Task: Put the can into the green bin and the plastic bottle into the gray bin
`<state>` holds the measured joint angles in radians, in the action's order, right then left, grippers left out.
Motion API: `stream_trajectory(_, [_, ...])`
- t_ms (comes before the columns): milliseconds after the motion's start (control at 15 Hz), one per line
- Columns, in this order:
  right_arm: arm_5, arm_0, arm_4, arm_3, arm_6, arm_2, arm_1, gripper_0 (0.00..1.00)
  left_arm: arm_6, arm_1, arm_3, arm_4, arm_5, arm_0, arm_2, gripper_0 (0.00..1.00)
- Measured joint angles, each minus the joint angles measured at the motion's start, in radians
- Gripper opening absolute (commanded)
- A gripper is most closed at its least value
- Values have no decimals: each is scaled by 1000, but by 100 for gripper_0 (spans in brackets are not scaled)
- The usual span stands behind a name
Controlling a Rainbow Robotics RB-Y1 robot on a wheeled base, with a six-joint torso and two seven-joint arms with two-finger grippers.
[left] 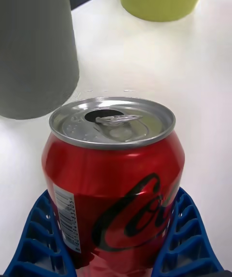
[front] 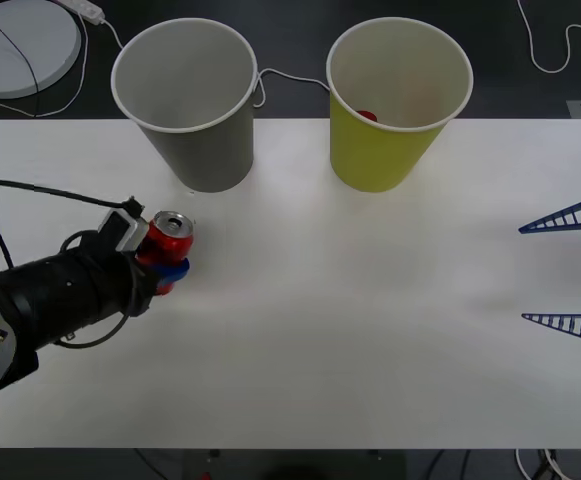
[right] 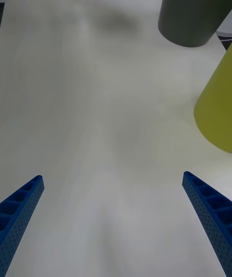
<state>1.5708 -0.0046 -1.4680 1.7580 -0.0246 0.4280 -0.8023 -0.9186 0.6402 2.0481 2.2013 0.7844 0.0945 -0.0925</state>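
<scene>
1. Left gripper (front: 170,268), nearest the front camera at about 8 o'clock on the table (front: 370,330), is clamped on the can (front: 169,240). In the left wrist view the blue fingers (left: 41,238) press both lower flanks of the can (left: 113,180), which is held tilted above the table with its tab opening showing.

2. Gray bin (front: 192,100) stands at 11 o'clock, just beyond the held can; the green bin (front: 395,100) stands at 1 o'clock, well apart from it. A small red object (front: 367,116) already lies inside the green bin; what it is cannot be told.

3. Hazard, largest: the gray bin lies near the direct path to the green bin. A low carry would likely strike its wall or white rim and tip it. Lift above rim height before crossing.

4. Hazard, secondary: the grip sits low on the can, so a fast swing may rock it. The can is open, and residue could spill.

5. Hazard, minor: release off-centre could strike the green bin's rim.

6. Open room: the table centre from 3 to 6 o'clock is bare. The right gripper (front: 568,270) waits at 3 o'clock with fingers spread, holding nothing, outside the carry path.

7. Edges: both bins stand at the table's far edge at 12 o'clock; a push there risks a fall.
</scene>
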Motion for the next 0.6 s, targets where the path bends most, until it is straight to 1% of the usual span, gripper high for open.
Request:
stream_trajectory(133, [0,0,0,0,0,0,0,100,108,8,3,-98,122,-7,80,0])
stream_trajectory(200, [0,0,0,0,0,0,0,100,138,14,6,-126,185,-16,115,0])
stream_trajectory(267, [0,0,0,0,0,0,0,100,151,26,15,-142,257,-29,146,0])
stream_trajectory(467, [0,0,0,0,0,0,0,100,139,74,55,-166,466,-82,218,0])
stream_trajectory(600, [0,0,0,0,0,0,0,100,127,108,57,-199,557,-122,250,0])
